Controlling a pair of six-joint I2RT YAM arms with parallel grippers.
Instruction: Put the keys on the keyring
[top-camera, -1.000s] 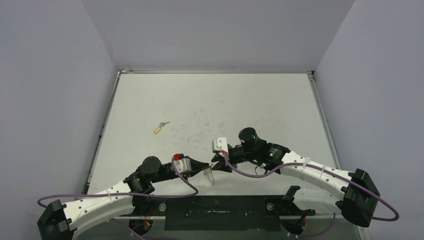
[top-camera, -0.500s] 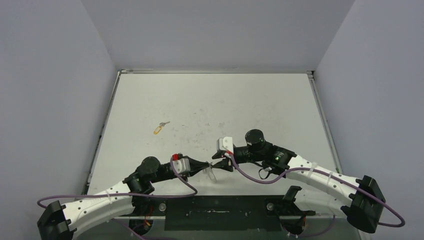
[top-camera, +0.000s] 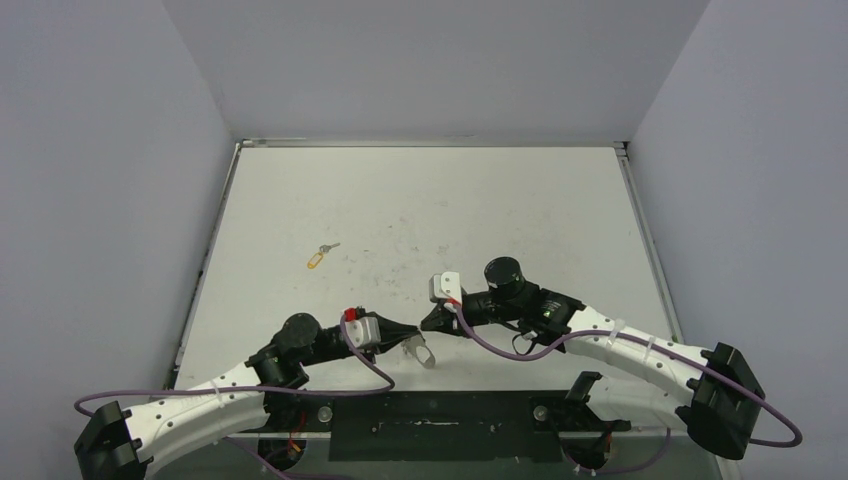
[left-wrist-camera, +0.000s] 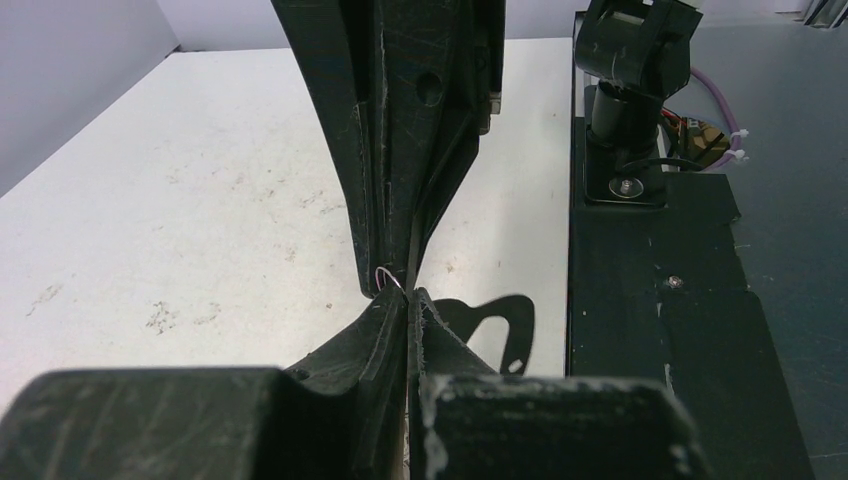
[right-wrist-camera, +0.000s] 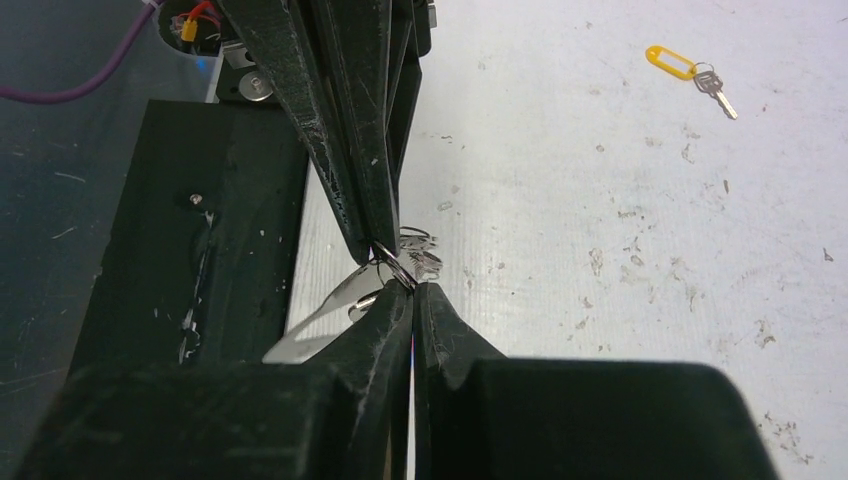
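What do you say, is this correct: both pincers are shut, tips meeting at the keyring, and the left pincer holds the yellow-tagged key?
Not quite: the yellow-tagged key lies loose on the table, apart from both pincers, as the right wrist view shows. The left pincer and right pincer are shut, tips meeting at the keyring.

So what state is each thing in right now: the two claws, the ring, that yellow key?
Left gripper: shut on the keyring.
Right gripper: shut, tips at the keyring too; grip unclear.
Keyring: held by the left gripper, no key visible on it.
Yellow-tag key: loose on the table, apart from both grippers.
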